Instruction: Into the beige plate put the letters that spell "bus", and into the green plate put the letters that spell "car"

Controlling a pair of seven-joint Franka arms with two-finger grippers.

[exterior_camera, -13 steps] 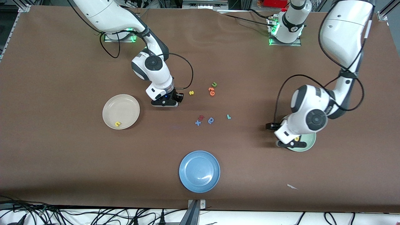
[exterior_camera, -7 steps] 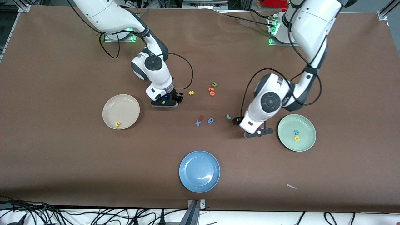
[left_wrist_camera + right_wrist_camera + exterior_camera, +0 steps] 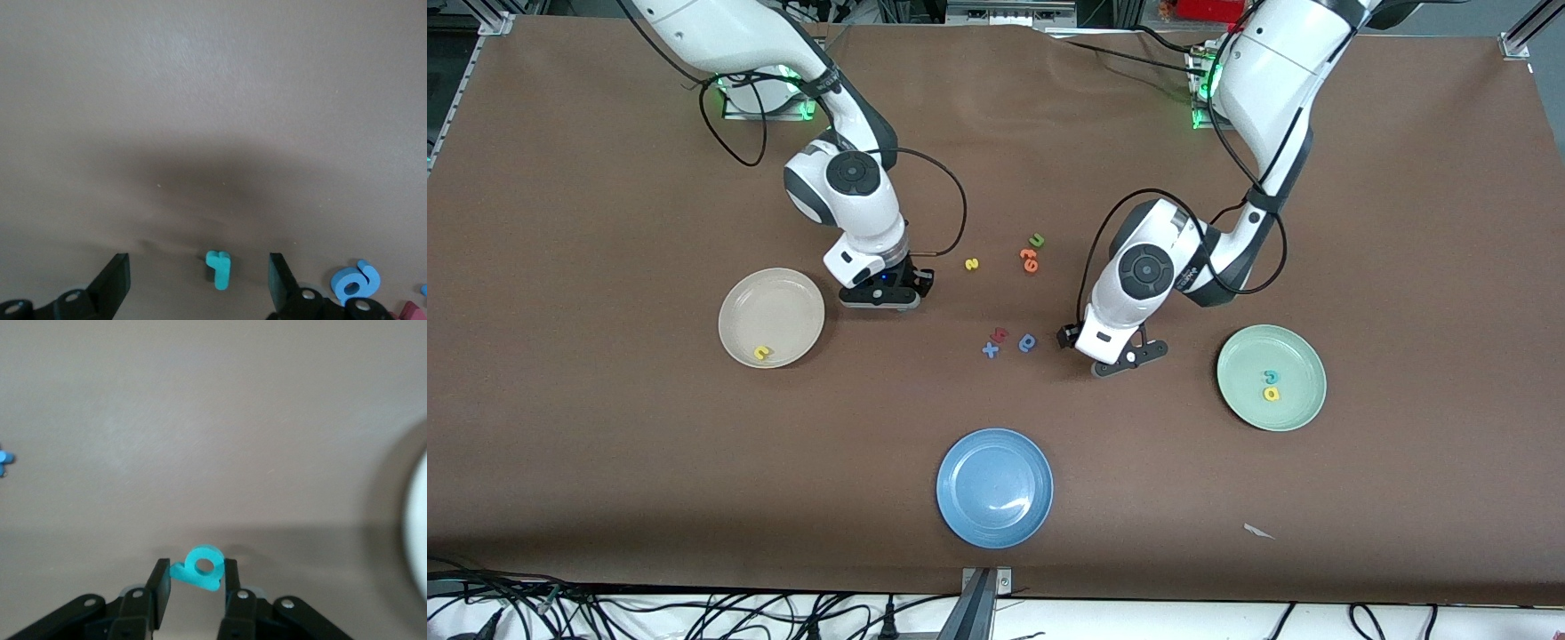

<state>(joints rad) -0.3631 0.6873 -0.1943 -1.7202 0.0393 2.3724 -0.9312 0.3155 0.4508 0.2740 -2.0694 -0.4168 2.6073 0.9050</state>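
The beige plate (image 3: 783, 298) lies toward the right arm's end and holds a yellow "u" (image 3: 761, 353). Beside it, my right gripper (image 3: 880, 300) (image 3: 195, 585) is shut on the teal "b" (image 3: 200, 568). The small yellow "s" (image 3: 972, 264) lies on the cloth nearby. The green plate (image 3: 1294, 356) holds the teal "c" (image 3: 1272, 377) and the yellow "a" (image 3: 1271, 393). My left gripper (image 3: 1125, 358) (image 3: 200, 283) hangs open over the teal "r" (image 3: 219, 268), one finger to each side and neither touching. In the front view the arm hides the "r".
Orange letters (image 3: 1029, 259) and a green "u" (image 3: 1037, 240) lie mid-table. A red letter (image 3: 1000, 334), a blue "x" (image 3: 990, 349) and a blue rounded letter (image 3: 1028, 342) (image 3: 356, 283) sit beside the left gripper. A blue plate (image 3: 994, 487) lies nearest the front camera.
The left arm swung from over the green plate to the table's middle, above the "r". The right gripper shifted a little toward the beige plate with the "b".
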